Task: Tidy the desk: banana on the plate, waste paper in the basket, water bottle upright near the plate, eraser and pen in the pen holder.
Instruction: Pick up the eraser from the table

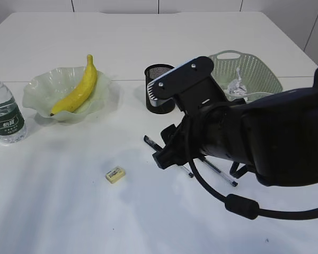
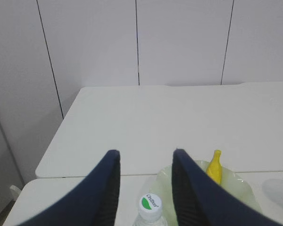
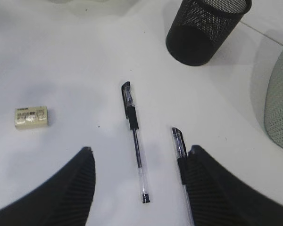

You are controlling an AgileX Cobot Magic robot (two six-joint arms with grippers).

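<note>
Going from left to right on the desk, I see first the water bottle, which stands upright just beside the plate, so I judge this part done. The banana lies already in the plate, also done. Further right the eraser is on the bare table, well apart from the pen holder, and this step is left. Two pens lie side by side under my right arm: the left pen and the right pen, both not yet in the holder. At the far right, the waste paper sits inside the basket, so that is finished too.

My count: one bottle, one banana, one plate, one eraser, two pens, one holder, one basket, one crumpled paper (as far as I can see).

The left gripper hangs raised above the bottle, fingers parted and holding nothing. The right gripper hovers low over the pens with fingers spread wide, the left pen between them, nothing grasped
</note>
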